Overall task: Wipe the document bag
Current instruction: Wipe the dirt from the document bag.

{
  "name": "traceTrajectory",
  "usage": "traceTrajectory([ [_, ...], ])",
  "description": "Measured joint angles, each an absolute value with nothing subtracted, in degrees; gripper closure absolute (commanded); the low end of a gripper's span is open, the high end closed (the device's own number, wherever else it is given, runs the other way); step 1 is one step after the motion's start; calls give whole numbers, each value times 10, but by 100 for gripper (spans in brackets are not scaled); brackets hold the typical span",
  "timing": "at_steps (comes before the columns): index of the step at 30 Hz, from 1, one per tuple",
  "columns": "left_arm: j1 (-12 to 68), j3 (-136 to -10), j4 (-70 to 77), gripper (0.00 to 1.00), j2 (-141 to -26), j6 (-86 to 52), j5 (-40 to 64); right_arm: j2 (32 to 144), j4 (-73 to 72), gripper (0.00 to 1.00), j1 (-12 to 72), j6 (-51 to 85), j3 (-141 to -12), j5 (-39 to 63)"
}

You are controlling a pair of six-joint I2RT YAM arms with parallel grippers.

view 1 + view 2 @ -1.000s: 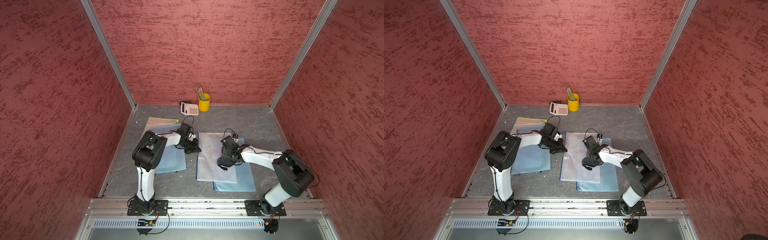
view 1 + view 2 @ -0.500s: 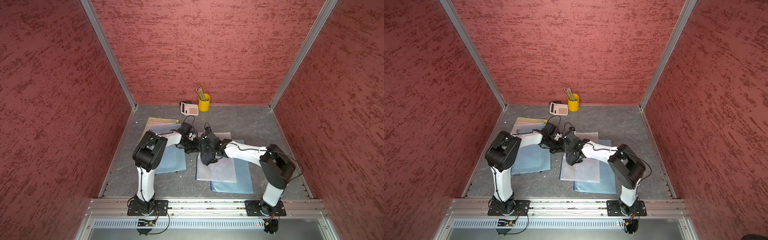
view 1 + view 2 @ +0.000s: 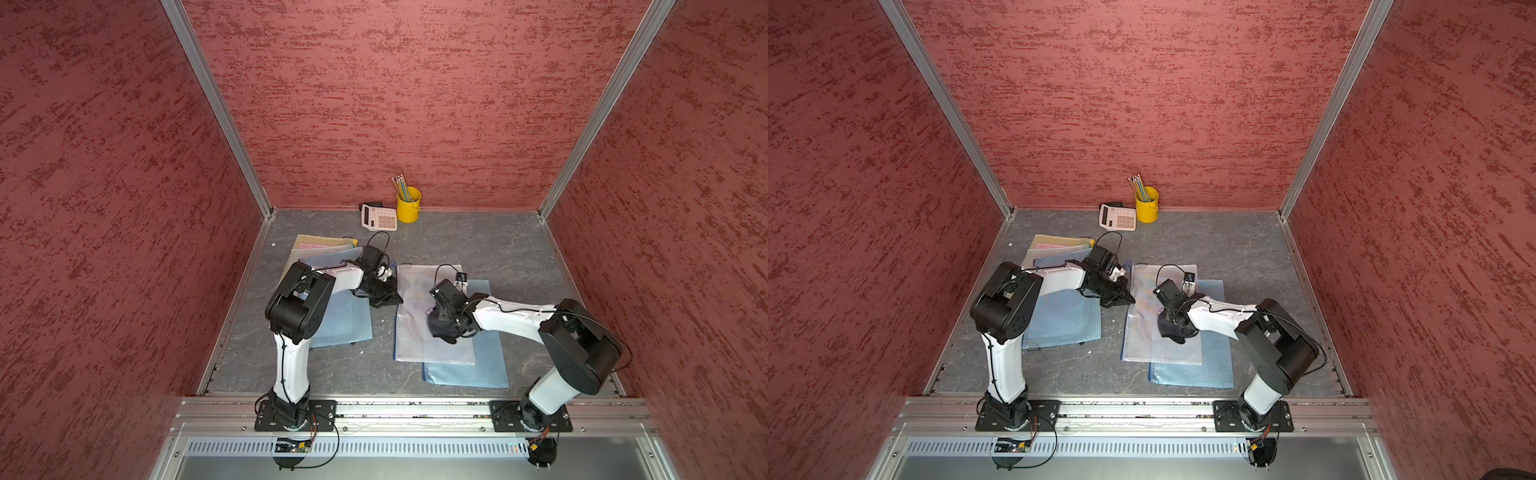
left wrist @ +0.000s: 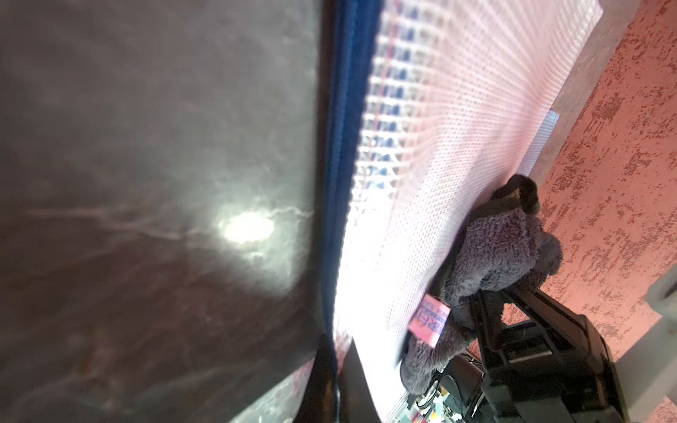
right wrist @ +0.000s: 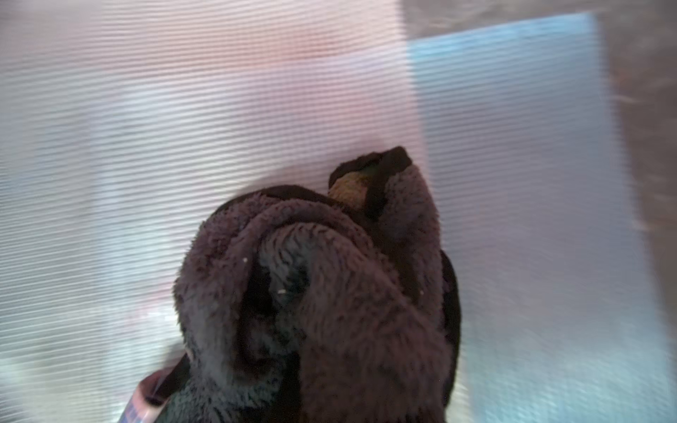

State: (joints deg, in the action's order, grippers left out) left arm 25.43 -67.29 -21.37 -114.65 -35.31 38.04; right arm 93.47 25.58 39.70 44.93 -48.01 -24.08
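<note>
Cloth [image 3: 438,333] on document bag [image 3: 415,316], centre of surface [image 3: 478,245].
Bag lies flat, overlapping a blue bag [image 3: 469,372] nearer the bases; right fingers [image 3: 446,322] clenched on the cloth, pressed on its right half; left fingers [image 3: 394,300] clenched shut at its left edge. Calculator [image 3: 379,217] and yellow pencil cup [image 3: 408,206] at back wall.

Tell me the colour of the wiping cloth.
The cloth is dark grey, seen best in the right wrist view.
</note>
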Motion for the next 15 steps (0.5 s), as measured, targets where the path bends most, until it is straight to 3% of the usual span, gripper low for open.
traceTrajectory([
  [5, 258, -673, -214, 100, -1147, -353, 382, 973, 304, 100, 391, 397, -616, -208],
  [9, 261, -675, -214, 100, -1147, -356, 380, 1034, 190, 100, 392, 363, -727, -126],
  [15, 267, -677, -216, 100, -1147, -367, 373, 1156, 113, 100, 392, 336, -770, -77],
])
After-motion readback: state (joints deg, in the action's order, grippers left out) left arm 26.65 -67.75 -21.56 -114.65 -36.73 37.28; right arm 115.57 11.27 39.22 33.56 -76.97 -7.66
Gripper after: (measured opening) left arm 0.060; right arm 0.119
